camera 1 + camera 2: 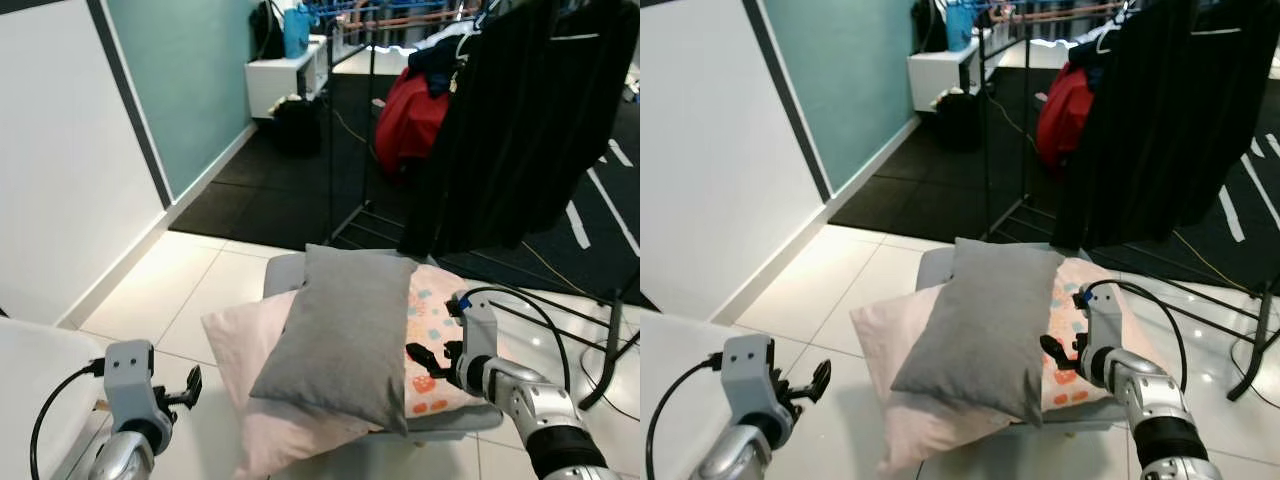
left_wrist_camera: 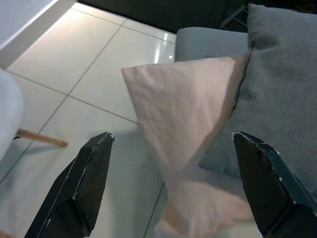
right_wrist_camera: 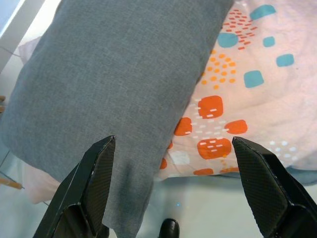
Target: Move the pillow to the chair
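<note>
A grey pillow [image 1: 345, 335] lies on top of a plain pink pillow [image 1: 245, 355] and a patterned pink pillow [image 1: 440, 325], all stacked on a grey chair [image 1: 285, 270]. My right gripper [image 1: 428, 358] hovers open just right of the grey pillow, over the patterned one; in the right wrist view its fingers [image 3: 86, 183] straddle the grey pillow's right edge. My left gripper [image 1: 190, 385] is open, low over the floor left of the pink pillow [image 2: 183, 124], apart from it.
A white seat edge [image 1: 30, 370] sits at my lower left. Behind the chair stands a clothes rack [image 1: 350, 130] with a black garment [image 1: 520, 120] and a red bag [image 1: 410, 120]. White tile floor [image 1: 190, 290] surrounds the chair; a white wall [image 1: 60, 150] runs along the left.
</note>
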